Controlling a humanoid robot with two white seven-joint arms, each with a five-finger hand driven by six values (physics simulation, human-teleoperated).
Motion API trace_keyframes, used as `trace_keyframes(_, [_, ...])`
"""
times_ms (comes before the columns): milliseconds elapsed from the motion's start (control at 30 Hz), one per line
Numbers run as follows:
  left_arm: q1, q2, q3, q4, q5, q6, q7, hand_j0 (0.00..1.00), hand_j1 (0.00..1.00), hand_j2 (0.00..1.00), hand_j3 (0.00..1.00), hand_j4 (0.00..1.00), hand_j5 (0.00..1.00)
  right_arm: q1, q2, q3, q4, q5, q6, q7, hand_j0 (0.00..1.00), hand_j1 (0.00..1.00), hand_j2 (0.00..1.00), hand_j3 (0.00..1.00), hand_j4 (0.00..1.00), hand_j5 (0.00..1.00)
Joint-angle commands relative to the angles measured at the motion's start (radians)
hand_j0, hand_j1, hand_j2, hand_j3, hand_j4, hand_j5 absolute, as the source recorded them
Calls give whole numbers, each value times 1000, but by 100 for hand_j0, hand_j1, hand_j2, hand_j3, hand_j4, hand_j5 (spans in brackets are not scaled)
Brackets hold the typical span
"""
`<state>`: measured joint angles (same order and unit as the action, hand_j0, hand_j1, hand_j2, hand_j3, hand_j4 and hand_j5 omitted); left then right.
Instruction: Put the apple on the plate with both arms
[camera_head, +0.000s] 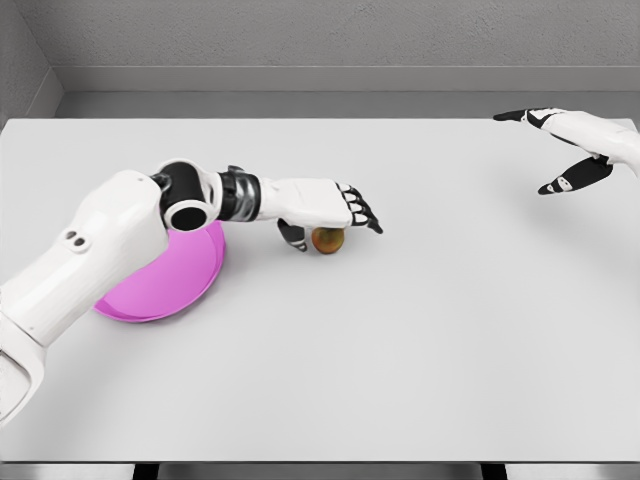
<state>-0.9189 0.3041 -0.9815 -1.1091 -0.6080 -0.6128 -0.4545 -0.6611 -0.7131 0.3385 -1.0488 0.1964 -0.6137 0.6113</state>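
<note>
Look just left of the frame's centre and you find the small, round, reddish-brown apple (328, 240) sitting on the pale grey bench (420, 340). It is not on the plate. The flat, round, magenta plate (165, 285) lies on the bench at centre left, near the apple but apart from it, with bare bench between the two. Part of the plate's upper edge is covered by the white left forearm that crosses above it.

Your left hand (335, 215) reaches in from the lower left and sits directly over the apple. Its palm faces down, the dark fingertips (365, 215) extend forward and slightly downward past the fruit, and the thumb hangs at the apple's left side. The hand looks half-curled around the top of the apple. You cannot tell from this view whether the fingers actually press on it, and the apple appears to rest on the bench.

Your right hand (570, 150) is at the upper right of the frame, well apart from the apple and plate. It hovers above the bench with fingers and thumb spread wide, holding nothing.
</note>
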Motion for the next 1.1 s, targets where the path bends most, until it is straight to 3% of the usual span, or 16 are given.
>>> trace_keyframes(0, [0, -11, 1, 18, 4, 2, 0, 98, 98, 98, 98, 98, 98, 0, 0, 0, 0, -6, 3, 0, 100, 100, 100, 100, 100, 100])
trace_keyframes(200, [-2, -10, -22, 20, -6, 2, 0, 97, 97, 97, 97, 97, 97, 2, -2, 1, 0, -5, 3, 0, 100, 100, 100, 100, 100, 100])
trace_keyframes(333, [-8, -10, -22, 31, -26, 2, 0, 89, 89, 89, 89, 89, 89, 2, -2, 1, 0, -3, 3, 0, 100, 100, 100, 100, 100, 100])
trace_keyframes(933, [-14, -10, -23, 32, -38, 2, 0, 84, 84, 84, 84, 84, 84, 5, -2, 1, 0, -3, 3, 0, 100, 100, 100, 100, 100, 100])
trace_keyframes(1067, [-14, -10, -23, 32, -39, 2, 0, 77, 77, 77, 77, 77, 77, 5, -2, 1, 0, -2, 3, 0, 100, 100, 100, 100, 100, 100])
